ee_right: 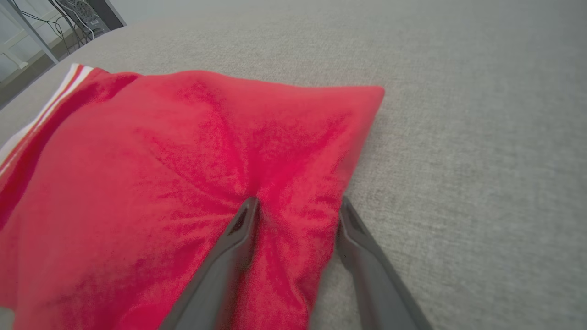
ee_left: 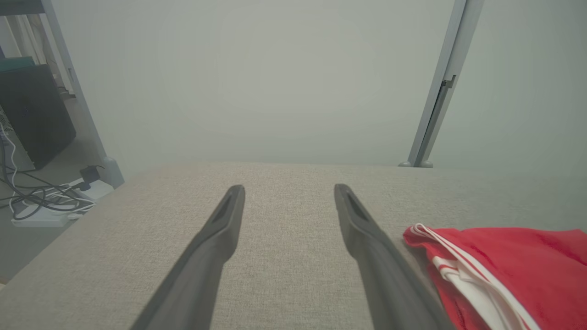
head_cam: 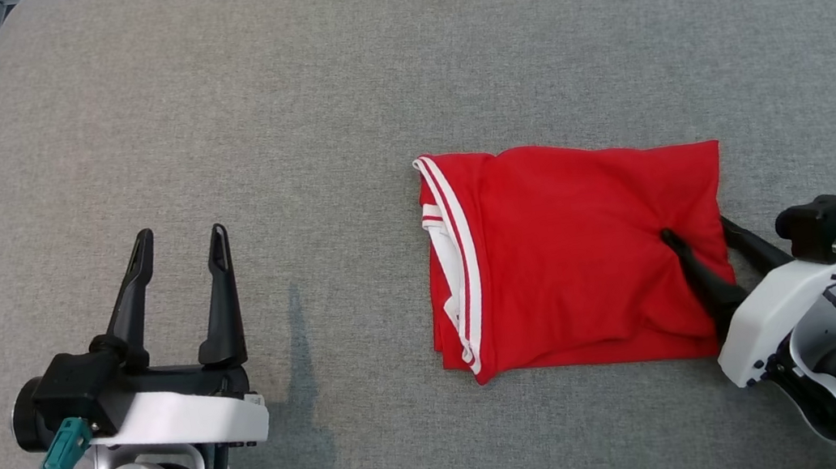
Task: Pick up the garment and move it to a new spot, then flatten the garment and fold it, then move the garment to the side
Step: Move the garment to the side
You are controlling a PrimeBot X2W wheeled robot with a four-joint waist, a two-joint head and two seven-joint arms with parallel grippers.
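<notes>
We see a grey cushion (head_cam: pixel 330 75) with the folded red garment (head_cam: pixel 575 245) lying right of its middle. Our right gripper (head_cam: pixel 697 228) straddles the garment's right edge with its fingers spread, one pressing into the cloth and one just beside it. Our left gripper (head_cam: pixel 181 233) hangs spread, well apart, with cables (ee_left: pixel 41 197) beyond the cushion's edge.

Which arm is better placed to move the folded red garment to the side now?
The right. The right gripper has its open fingers astride the right edge of the garment, with one finger on top of the cloth. The left gripper is open over the bare grey cushion, apart from the garment.
</notes>
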